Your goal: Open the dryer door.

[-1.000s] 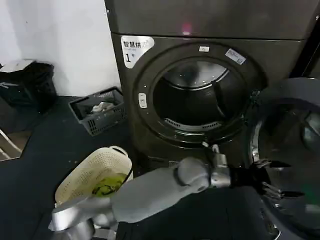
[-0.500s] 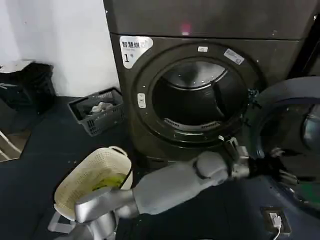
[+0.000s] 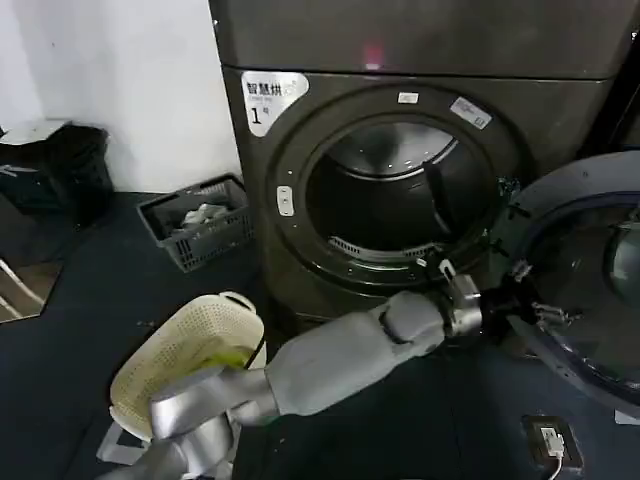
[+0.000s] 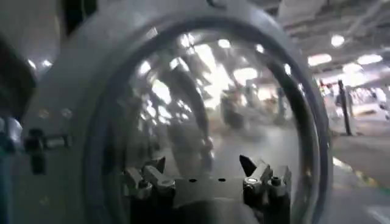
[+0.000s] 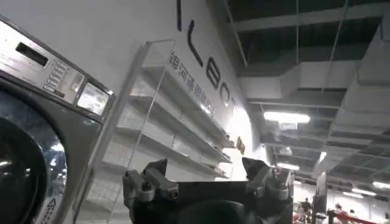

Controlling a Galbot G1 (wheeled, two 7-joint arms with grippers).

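Dryer door (image 3: 585, 270) is swung wide open, standing off to the right of the dark grey machine (image 3: 400, 180), hinged at the right side of the drum opening (image 3: 390, 195). Its inner side faces the head camera: grey ring around dark glass. The drum is fully exposed, empty-looking metal inside. White "1" sticker (image 3: 270, 95) sits at the machine's upper left corner.

Left gripper (image 3: 535, 312) reaches across from the lower left, arm stretched out toward the door's inner face, fingertips at the door's lower left rim area; contact can't be told from the head view. In the left wrist view the left gripper (image 4: 204, 176) has its two fingers spread apart with nothing between them, pointing straight at the door's glass (image 4: 213, 115), close to it.

Right gripper (image 5: 207, 179) is seen in its own wrist view, fingers apart and holding nothing, aimed up toward a wall with shelves (image 5: 164, 122) and a ceiling; part of another machine's front (image 5: 36, 122) is at the edge there.

On the dark floor left of the machine: a cream laundry basket (image 3: 185, 350) with something green inside, near the robot, and a dark grey crate (image 3: 195, 225) with pale items farther back by the white wall.
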